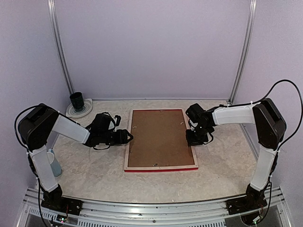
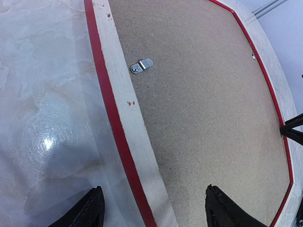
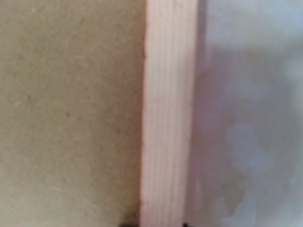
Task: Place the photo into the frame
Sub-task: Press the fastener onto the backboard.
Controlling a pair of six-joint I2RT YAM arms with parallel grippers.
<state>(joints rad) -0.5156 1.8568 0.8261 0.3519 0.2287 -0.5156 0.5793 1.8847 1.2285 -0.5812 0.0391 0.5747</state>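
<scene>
Left pincer [image 2: 154, 190] gapes wide astride the frame's [image 1: 161, 167] left rail; right pincer [image 1: 194, 141] at its right rail, grip unclear.

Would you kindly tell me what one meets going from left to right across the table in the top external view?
black cup on a white dish → left fingers → frame, lying back up → right fingers

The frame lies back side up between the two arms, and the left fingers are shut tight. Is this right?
Not quite: the left fingers are open, one on each side of the frame's rail, as the left wrist view shows. The rest holds.
</scene>
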